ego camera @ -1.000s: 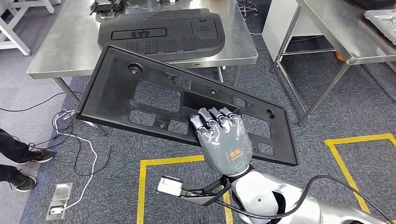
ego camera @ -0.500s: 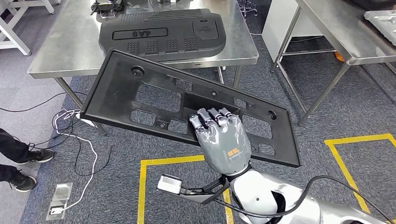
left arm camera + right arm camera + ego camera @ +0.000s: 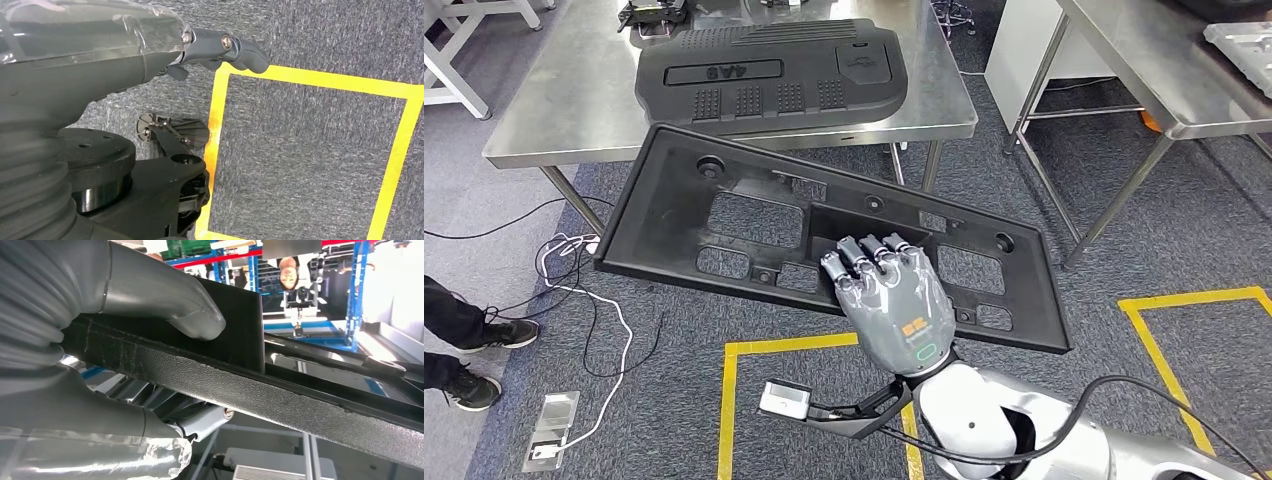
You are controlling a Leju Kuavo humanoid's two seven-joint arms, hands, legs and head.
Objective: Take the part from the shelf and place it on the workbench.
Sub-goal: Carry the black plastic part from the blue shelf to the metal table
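While we carry the part toward the desk, our right robot hand (image 3: 894,300) clamps the near edge of the black panel (image 3: 754,215), thumb beneath and fingers curled over. It hangs tilted above the floor, just short of the desk (image 3: 554,110). Next we must reach forward and lower it flat.

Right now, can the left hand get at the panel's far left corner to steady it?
Probably not yet. The left hand hangs low over the floor, while the right hand grips the black panel near its middle, the corner sticking out high above.
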